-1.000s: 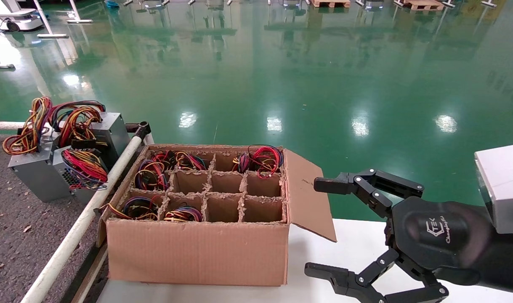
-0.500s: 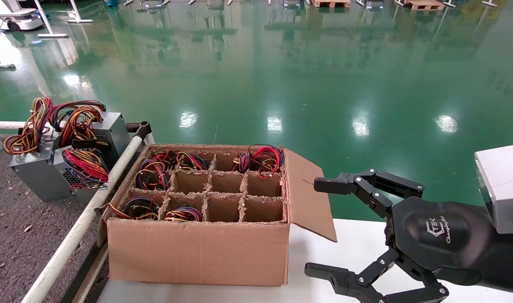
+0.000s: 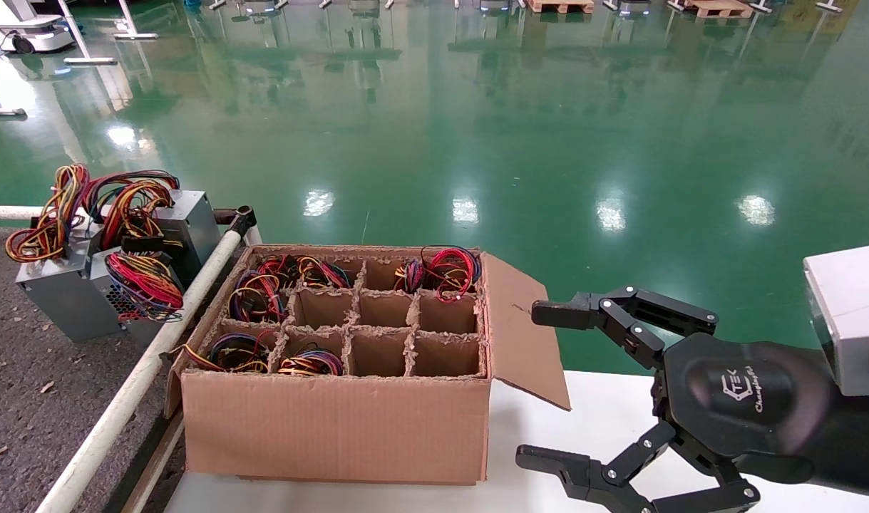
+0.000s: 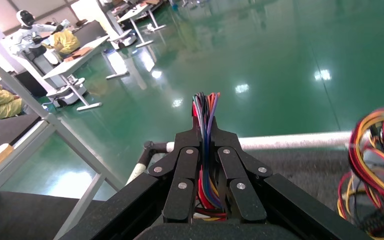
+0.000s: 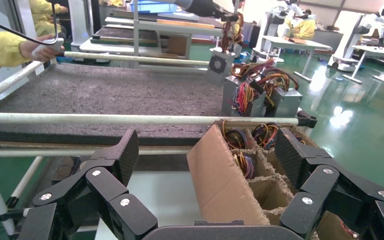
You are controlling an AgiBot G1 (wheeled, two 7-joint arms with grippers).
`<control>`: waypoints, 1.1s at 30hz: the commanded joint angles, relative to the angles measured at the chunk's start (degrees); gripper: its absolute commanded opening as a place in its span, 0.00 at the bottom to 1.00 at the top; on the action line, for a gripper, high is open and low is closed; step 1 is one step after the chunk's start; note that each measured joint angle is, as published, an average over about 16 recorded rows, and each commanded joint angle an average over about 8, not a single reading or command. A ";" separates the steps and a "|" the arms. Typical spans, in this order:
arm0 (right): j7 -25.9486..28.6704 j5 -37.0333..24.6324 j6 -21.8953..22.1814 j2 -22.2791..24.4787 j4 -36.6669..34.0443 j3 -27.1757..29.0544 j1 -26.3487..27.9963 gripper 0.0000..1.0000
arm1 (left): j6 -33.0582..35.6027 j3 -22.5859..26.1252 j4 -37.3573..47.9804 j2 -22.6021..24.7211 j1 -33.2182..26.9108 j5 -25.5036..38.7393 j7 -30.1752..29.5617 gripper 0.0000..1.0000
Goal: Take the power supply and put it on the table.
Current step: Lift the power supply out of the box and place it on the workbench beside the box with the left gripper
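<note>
The right gripper (image 3: 541,381) hangs well above the smooth white tabletop (image 3: 605,413), its black fingers (image 3: 559,313) spread wide with nothing between them, just beside the open flap of the cardboard box (image 3: 334,427). The box stands at the tabletop's left end; its cardboard dividers form a grid of cells, and coloured wire bundles (image 3: 441,269) show in several cells along its left and far sides, while the others look bare.

Past the box's left wall runs a white rail (image 3: 138,377) edging the table (image 3: 21,399), a dark, coarse, speckled surface. Near its far corner three grey power supplies (image 3: 67,288) sit close together, looped wires on top.

The left gripper (image 4: 206,131) is out of the head view. Its own camera shows its fingers (image 4: 186,162) clenched on a bundle of red, blue and purple wires (image 4: 206,107). In the right wrist view, the power supply (image 5: 217,64) hangs by those wires above the table's far part, beyond the three.
</note>
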 commanded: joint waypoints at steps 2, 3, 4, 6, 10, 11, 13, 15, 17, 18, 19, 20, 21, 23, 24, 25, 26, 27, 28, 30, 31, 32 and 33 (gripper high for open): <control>0.00 0.00 0.00 0.00 0.00 0.00 0.00 1.00 | 0.29 0.53 0.07 0.34 0.96 0.80 -0.25 0.00; 0.00 0.00 0.00 0.00 0.00 0.00 0.00 1.00 | 0.36 0.70 0.01 0.49 1.26 1.06 -0.28 0.00; 0.00 0.00 0.00 0.00 0.00 0.00 0.00 1.00 | 0.42 0.84 -0.07 0.65 1.53 1.28 -0.30 0.00; 0.00 0.00 0.00 0.00 0.00 0.00 0.00 1.00 | 0.52 1.07 -0.22 1.02 2.05 1.62 -0.43 0.00; 0.00 0.00 0.00 0.00 0.00 0.00 0.00 1.00 | 0.82 1.23 -0.64 1.94 2.87 1.89 -0.93 0.00; 0.00 0.00 0.00 0.00 0.00 0.00 0.00 1.00 | 0.99 1.23 -0.80 2.18 3.01 1.91 -1.04 0.00; 0.00 0.00 0.00 0.00 0.00 0.00 0.00 1.00 | 1.43 1.22 -1.13 2.62 3.26 1.90 -1.24 0.00; 0.00 0.00 0.00 0.00 0.00 0.00 0.00 1.00 | 2.04 1.21 -1.50 3.00 3.46 1.91 -1.33 0.00; 0.00 0.00 0.00 0.00 0.00 0.00 0.00 1.00 | 2.64 1.21 -1.84 3.26 3.63 1.93 -1.32 0.00; 0.00 0.00 0.00 0.00 0.00 0.00 0.00 1.00 | 2.92 1.21 -1.97 3.35 3.71 1.93 -1.32 0.00; 0.00 0.00 0.00 0.00 0.00 0.00 0.00 1.00 | 3.16 1.20 -2.07 3.43 3.78 1.92 -1.33 0.00; 0.00 0.00 0.00 0.00 0.00 0.00 0.00 1.00 | 3.40 1.20 -2.14 3.49 3.87 1.91 -1.35 0.00; 0.00 0.00 0.00 0.00 0.00 0.00 0.00 1.00 | 3.63 1.20 -2.18 3.56 3.97 1.92 -1.37 0.00; 0.00 0.00 0.00 0.00 0.00 0.00 0.00 1.00 | 4.05 1.22 -2.17 3.65 4.19 1.96 -1.44 0.00; 0.00 0.00 0.00 0.00 0.00 0.00 0.00 1.00 | 4.27 1.24 -2.13 3.69 4.32 1.99 -1.49 0.00; 0.00 0.00 0.00 0.00 0.00 0.00 0.00 1.00 | 4.50 1.26 -2.06 3.72 4.46 2.01 -1.57 0.00; 0.00 0.00 0.00 0.00 0.00 0.00 0.00 1.00 | 4.72 1.29 -2.00 3.75 4.60 2.05 -1.65 0.00; 0.00 0.00 0.00 0.00 0.00 0.00 0.00 1.00 | 4.94 1.32 -1.93 3.77 4.75 2.10 -1.73 0.00; 0.00 0.00 0.00 0.00 0.00 0.00 0.00 1.00 | 5.14 1.35 -1.88 3.79 4.88 2.15 -1.81 0.00; 0.00 0.00 0.00 0.00 0.00 0.00 0.00 1.00 | 5.50 1.40 -1.81 3.81 5.10 2.23 -1.98 0.00; 0.00 0.00 0.00 0.00 0.00 -0.01 0.00 1.00 | 5.66 1.43 -1.80 3.81 5.18 2.27 -2.08 0.00; 0.00 0.00 0.00 0.00 0.00 -0.01 0.00 1.00 | 5.79 1.46 -1.79 3.81 5.26 2.31 -2.17 0.00; 0.00 0.00 0.00 0.00 0.00 -0.01 0.00 1.00 | 5.90 1.49 -1.79 3.80 5.32 2.36 -2.25 0.00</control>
